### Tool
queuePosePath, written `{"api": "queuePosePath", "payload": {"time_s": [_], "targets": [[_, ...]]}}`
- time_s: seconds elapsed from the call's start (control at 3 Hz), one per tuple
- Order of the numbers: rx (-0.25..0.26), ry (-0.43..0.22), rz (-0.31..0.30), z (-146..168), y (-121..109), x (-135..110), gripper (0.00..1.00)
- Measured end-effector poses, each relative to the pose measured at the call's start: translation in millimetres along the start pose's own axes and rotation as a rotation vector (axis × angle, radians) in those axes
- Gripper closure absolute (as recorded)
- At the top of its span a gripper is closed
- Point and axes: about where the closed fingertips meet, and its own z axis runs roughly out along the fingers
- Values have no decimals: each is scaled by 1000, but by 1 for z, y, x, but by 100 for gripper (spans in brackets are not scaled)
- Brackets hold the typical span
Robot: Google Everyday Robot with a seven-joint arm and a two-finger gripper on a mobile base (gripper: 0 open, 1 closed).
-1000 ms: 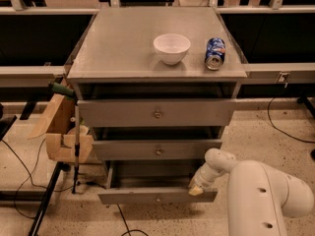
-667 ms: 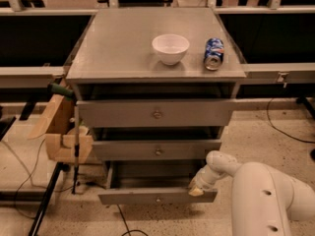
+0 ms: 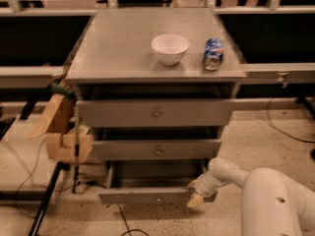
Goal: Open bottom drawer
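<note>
Bottom drawer: the bottom drawer (image 3: 147,196) sits at the foot of the cabinet (image 3: 157,78). Its narrow grey front stands forward of the middle drawer (image 3: 157,149) above it, and a dark gap shows behind the panel.
Gripper: the gripper (image 3: 197,199) is at the right end of that drawer front, low at the cabinet's right front corner.
Jaws: they are released from the panel's end.
Just changed: over the last second the gripper has come forward from the cabinet. The drawer front has stayed where it was.
Meaning for the task: we judge the drawer to be already open and standing still. The drawer looks part of the way out.
Unchanged: the top drawer (image 3: 155,113) and the middle drawer stay partly open. The white bowl (image 3: 170,48) and the blue can (image 3: 213,53) are where they were on the tabletop (image 3: 118,48).
Hidden: the robot's arm (image 3: 275,200) fills the corner to the right of the cabinet and covers the floor there.
Cut off: the arm runs out of the picture, so we see nothing of the base.
Hard to make out: the bottom drawer's knob is only a speck, and the drawer's inside is too dark to read.
</note>
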Motion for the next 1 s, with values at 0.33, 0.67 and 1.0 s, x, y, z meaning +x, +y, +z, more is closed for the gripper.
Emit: {"api": "queuePosePath", "payload": {"time_s": [0.33,0.67,1.0], "targets": [[0,-3,-1,-1,1,0,0],[3,-88,-30,14,23,7,0],[-8,-156,-50,27,38,7,1]]}}
